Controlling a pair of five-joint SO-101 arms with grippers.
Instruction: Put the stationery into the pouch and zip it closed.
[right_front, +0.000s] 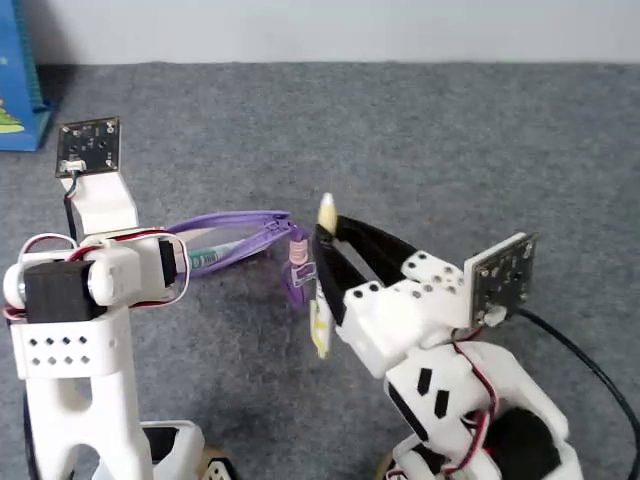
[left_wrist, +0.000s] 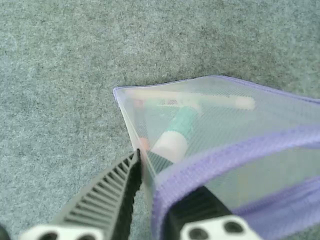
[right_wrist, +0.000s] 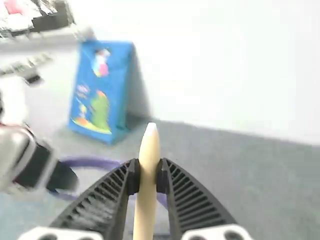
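Note:
The clear mesh pouch (right_front: 240, 238) with purple zip trim is held up over the grey carpet left of mid-table, its mouth open upward. My left gripper (right_front: 186, 257) is shut on the pouch's rim (left_wrist: 165, 182). Inside the pouch (left_wrist: 215, 125) lie a cream pen (left_wrist: 200, 98), a green-and-white marker (left_wrist: 176, 134) and something orange. My right gripper (right_front: 322, 262) is shut on another cream pen (right_front: 321, 300), held just off the pouch's open end, beside the pink zip pull (right_front: 297, 250). In the right wrist view that pen (right_wrist: 148, 150) stands between the fingers (right_wrist: 120, 192).
A blue printed bag (right_front: 15, 90) stands at the far left edge by the white wall; the right wrist view has it (right_wrist: 102, 90) behind the left arm (right_wrist: 22, 157). Open grey carpet (right_front: 450, 140) stretches beyond both arms.

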